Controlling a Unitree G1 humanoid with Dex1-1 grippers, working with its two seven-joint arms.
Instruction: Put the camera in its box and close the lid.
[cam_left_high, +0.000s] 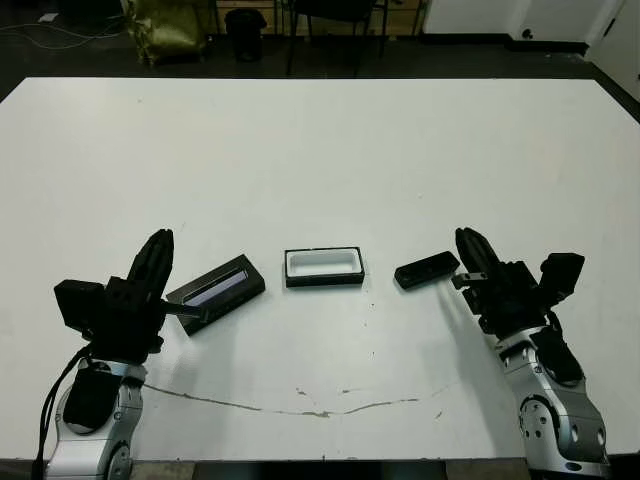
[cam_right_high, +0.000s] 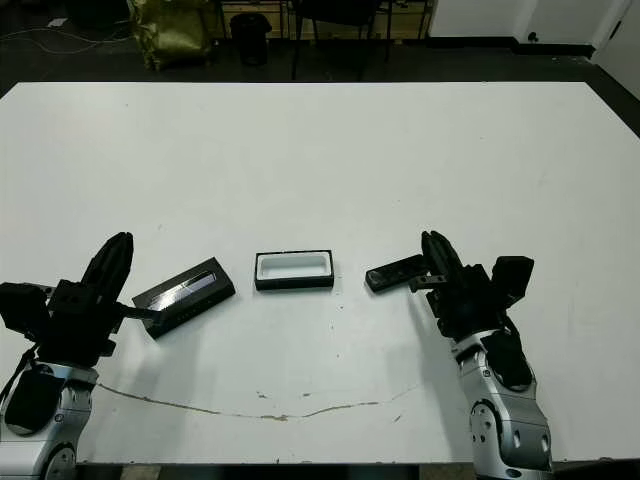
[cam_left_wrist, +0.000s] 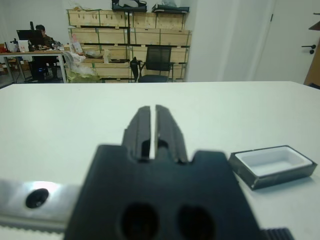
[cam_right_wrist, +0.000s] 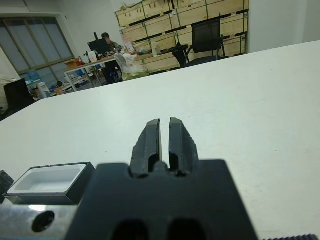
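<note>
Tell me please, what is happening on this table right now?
Nothing is being held at this moment. The box sits open in the middle of the white table, its white inside empty. The lid lies beside it on the robot's left, and the camera lies on the right, outside the box. The left gripper rests near the lid and the right gripper near the camera, both shut and empty. So the packing has not yet started.
</note>
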